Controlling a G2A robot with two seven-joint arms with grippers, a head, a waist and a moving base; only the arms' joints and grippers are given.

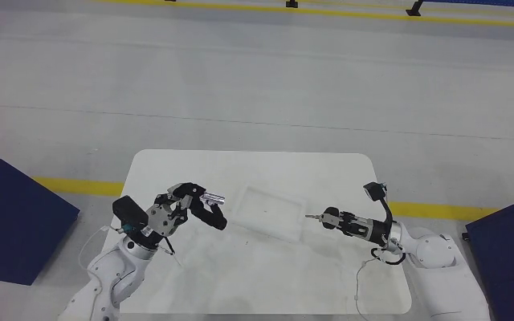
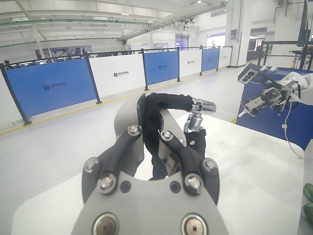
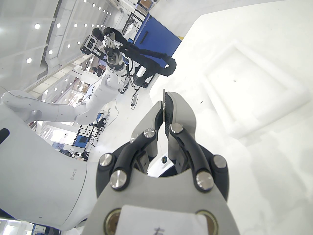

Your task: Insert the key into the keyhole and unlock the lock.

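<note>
Key [image 1: 312,217]: held above the right half of the table, pinched flat between the pads of the right gripper, with its blade sticking out past the fingertips toward the lock. It is not in the lock and is kept well apart from it.
Right gripper [image 3: 165,101]: closed tight on the head of the key, which is seen edge-on between the two ribbed pads. The gripper is stretched out level from the right side of the table and points toward the left arm.
Lock [image 2: 204,106]: a short chrome cylinder on a chrome swivel joint, fixed to a black fabric-covered cable. It is held up over the left part of the table, with the end of the cylinder turned toward the right arm. The keyhole itself is too small to be made out.
Cable [image 2: 168,99]: arched up out of the left gripper to the chrome cylinder. In the right wrist view the rest of it is seen hanging in a loop below the gripper.
Left gripper [image 2: 155,113]: clamped on the lock, the black cable being caught between its two fingers, and raised off the table surface.
Tray [image 1: 269,210]: a shallow white square form lying on the middle of the table, between the lock and the key in the top view.
Table [image 1: 265,289]: white, with rounded corners; both arms are held over it from the near side.
</note>
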